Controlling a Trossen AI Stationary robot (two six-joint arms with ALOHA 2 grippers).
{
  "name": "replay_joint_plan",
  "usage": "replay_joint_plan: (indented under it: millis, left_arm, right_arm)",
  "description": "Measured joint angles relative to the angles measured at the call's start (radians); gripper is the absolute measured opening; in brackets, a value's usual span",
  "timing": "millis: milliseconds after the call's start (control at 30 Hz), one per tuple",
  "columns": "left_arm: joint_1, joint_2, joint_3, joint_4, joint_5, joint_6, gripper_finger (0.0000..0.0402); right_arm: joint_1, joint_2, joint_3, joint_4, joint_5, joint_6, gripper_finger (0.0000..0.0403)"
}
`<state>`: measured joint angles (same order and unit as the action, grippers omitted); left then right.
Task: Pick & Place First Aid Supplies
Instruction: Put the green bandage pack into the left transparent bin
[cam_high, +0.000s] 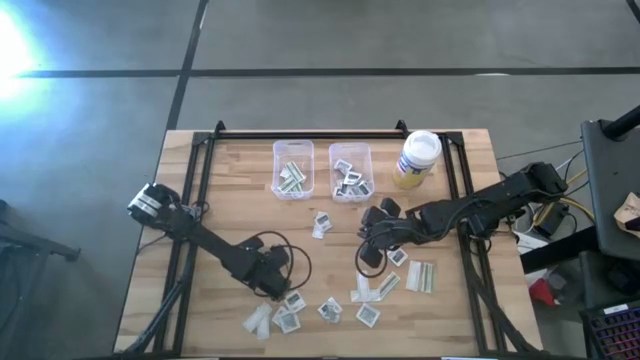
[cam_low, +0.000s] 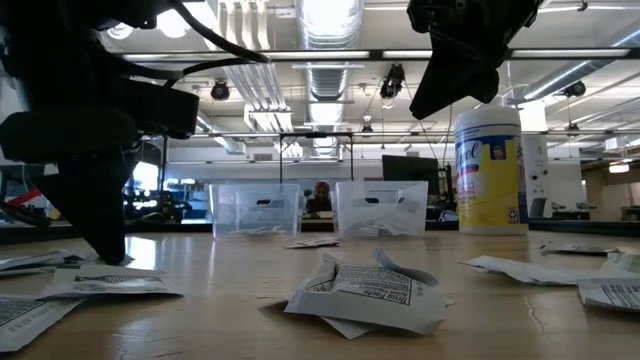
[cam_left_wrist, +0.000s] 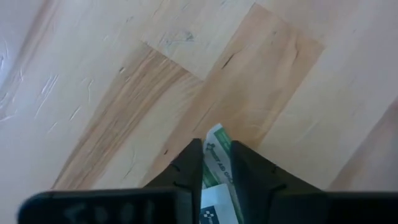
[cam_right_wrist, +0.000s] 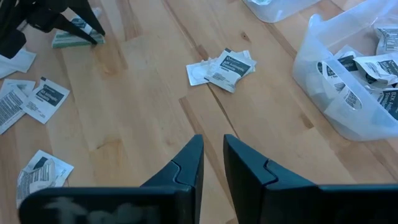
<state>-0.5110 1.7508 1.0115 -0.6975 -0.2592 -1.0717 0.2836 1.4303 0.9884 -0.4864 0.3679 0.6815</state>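
First aid packets lie scattered on the wooden table: several near the front edge (cam_high: 330, 308), a pair (cam_high: 320, 222) in front of the bins, and long strips (cam_high: 420, 275) at the right. My left gripper (cam_left_wrist: 216, 152) points steeply down at the front left (cam_high: 275, 285), closing on a green-edged packet (cam_left_wrist: 214, 149). My right gripper (cam_right_wrist: 213, 146) hangs above the table's middle (cam_high: 368, 258). Its fingers stand a narrow gap apart with nothing between them. A square packet pair (cam_right_wrist: 224, 65) lies on the wood ahead of it. My left gripper is closing to pinch the green-edged packet's two flat faces (cam_left_wrist: 217, 163) between its two fingers, and one end sticks out past the fingertips. The fingers come from above, pointing steeply down. The packet's lower part (cam_right_wrist: 69, 41) seems to rest on the table; one packet or several, I cannot tell.
Two clear bins (cam_high: 293, 170) (cam_high: 350, 172) holding packets stand at the far middle, the right one close to my right gripper (cam_right_wrist: 354, 87). A white-lidded yellow jar (cam_high: 418, 158) stands to their right. Mostly bare wood lies between the bins and the front packets.
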Motion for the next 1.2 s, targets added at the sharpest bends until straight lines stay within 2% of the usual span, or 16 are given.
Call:
replay_joint_plan:
  millis: [267, 667, 867, 1133, 1200]
  left_arm:
    - [0.0, 0.0, 0.002, 0.0, 0.0, 0.027, 0.0035]
    - [0.0, 0.002, 0.072, -0.001, 0.005, 0.111, 0.0029]
    - [0.001, -0.019, 0.101, -0.017, -0.046, 0.157, 0.0019]
    - [0.006, -0.15, 0.08, -0.035, -0.145, 0.161, 0.0011]
    - [0.007, -0.182, 0.08, -0.05, -0.201, 0.161, 0.0009]
  right_arm:
    - [0.0, -0.001, -0.003, 0.003, 0.0, 0.0, 0.0064]
    - [0.0, -0.001, -0.003, 0.004, 0.0, 0.0, 0.0075]
    - [0.0, -0.001, -0.005, 0.005, 0.0, 0.0, 0.0069]
    - [0.0, -0.001, -0.024, 0.006, -0.001, 0.021, 0.0059]
    - [0.0, -0.001, -0.031, 0.006, -0.001, 0.033, 0.006]
